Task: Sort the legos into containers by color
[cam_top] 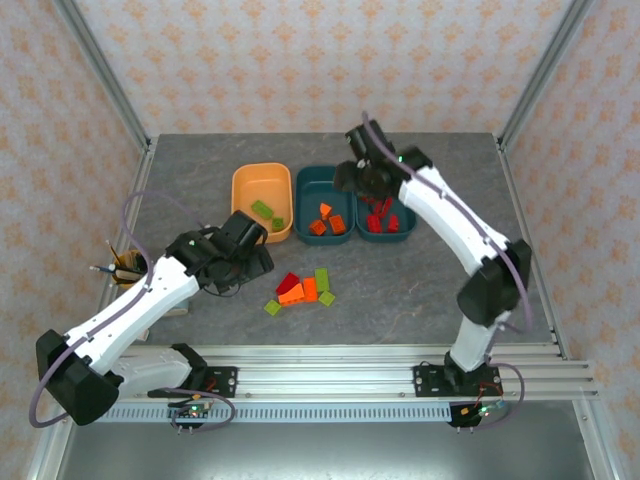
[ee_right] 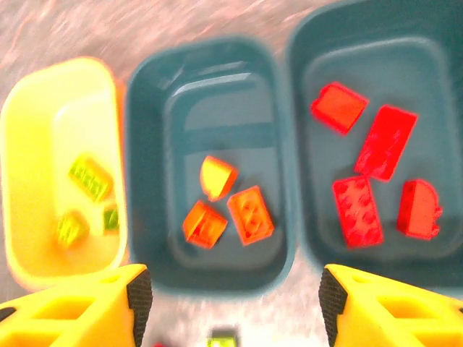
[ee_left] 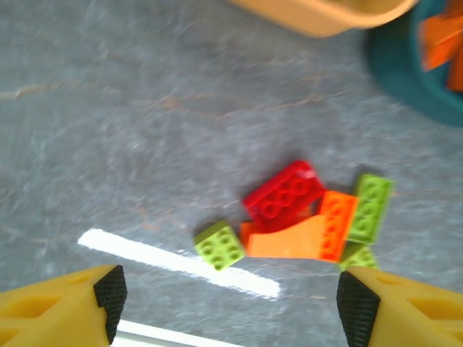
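Your left claw has its yellow, black-padded fingers spread wide, with nothing between them and nothing touching them. It hangs over the grey stone-patterned tabletop, just short of the loose pile of small plastic legos. In that pile, a red brick lies against an orange wedge and an orange brick. A lime green brick sits at the far side and a small lime green square at the near side. A strip of white light reflects off the table near the pile.

From the top camera, you can see the left claw near the front corner of the light orange rounded plastic tub, with the pile a little way off.

Your right claw is also parted and empty, gripping and touching nothing. It hangs above the row of tubs, roughly over the middle dark teal plastic tub. That tub holds three orange pieces. The light orange tub holds three lime green pieces. The other dark teal tub, beside the middle one, holds four red pieces.
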### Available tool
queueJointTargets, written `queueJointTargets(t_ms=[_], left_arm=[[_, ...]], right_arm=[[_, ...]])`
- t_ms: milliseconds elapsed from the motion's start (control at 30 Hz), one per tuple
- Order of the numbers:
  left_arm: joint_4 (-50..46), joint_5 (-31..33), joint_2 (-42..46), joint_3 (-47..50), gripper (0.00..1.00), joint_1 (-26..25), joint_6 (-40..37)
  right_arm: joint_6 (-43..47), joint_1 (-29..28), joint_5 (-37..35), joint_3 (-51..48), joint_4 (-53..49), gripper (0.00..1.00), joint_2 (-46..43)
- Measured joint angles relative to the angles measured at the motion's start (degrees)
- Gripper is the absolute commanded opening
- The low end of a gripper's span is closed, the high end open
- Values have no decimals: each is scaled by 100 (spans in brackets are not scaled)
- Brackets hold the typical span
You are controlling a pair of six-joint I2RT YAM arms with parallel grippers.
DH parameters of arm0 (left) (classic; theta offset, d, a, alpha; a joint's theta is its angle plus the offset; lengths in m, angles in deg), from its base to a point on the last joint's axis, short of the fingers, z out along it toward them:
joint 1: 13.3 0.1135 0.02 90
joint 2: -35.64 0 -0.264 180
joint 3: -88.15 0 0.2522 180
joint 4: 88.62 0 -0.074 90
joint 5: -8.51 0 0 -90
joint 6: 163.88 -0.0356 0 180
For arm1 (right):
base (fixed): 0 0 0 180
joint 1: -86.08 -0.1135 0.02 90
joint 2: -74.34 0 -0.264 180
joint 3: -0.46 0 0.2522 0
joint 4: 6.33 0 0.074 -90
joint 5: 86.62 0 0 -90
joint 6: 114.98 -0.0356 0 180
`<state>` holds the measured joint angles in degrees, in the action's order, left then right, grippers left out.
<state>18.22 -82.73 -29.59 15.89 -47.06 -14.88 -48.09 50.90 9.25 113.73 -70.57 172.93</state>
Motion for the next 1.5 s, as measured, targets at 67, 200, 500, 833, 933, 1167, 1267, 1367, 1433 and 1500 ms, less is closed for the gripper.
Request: queueJointTargets(t_ms=[67, 200, 500, 833, 933, 1167, 1267, 1367, 1433, 1500], left_arm=[[17, -74, 44, 352, 77, 0, 323], [190, -328, 26, 981, 76, 7, 1023], [1121, -732, -730, 1156, 71, 140, 1974], [1792, -1086, -1423, 1427, 65, 155, 2367], [1985, -1193, -1578, 1469, 64, 153, 2393], [2247, -1340, -1788, 1563, 57, 125, 2518], [2286, -1351, -1808, 1598, 55, 46, 2568], [2306, -1357, -1818, 1598, 55, -35, 2653], [2310, -1360, -1821, 1598, 54, -85, 2688], [2326, -1360, -1843, 1602, 53, -127, 2715]], right_arm=[[127, -511, 103, -896, 334, 64, -549], [251, -1488, 372, -2385, 734, 65, -1187], [236, -2404, 610, -3547, 1147, 65, -1692], [229, -2398, 503, -3604, 1283, 65, -2004], [216, -2398, 485, -3670, 1287, 65, -2063], [173, -2398, 485, -3856, 1329, 66, -2286], [131, -2398, 483, -3856, 1349, 66, -2393], [107, -2398, 479, -3856, 1351, 66, -2437], [101, -2398, 461, -3856, 1351, 66, -2437], [79, -2398, 457, -3858, 1351, 66, -2437]])
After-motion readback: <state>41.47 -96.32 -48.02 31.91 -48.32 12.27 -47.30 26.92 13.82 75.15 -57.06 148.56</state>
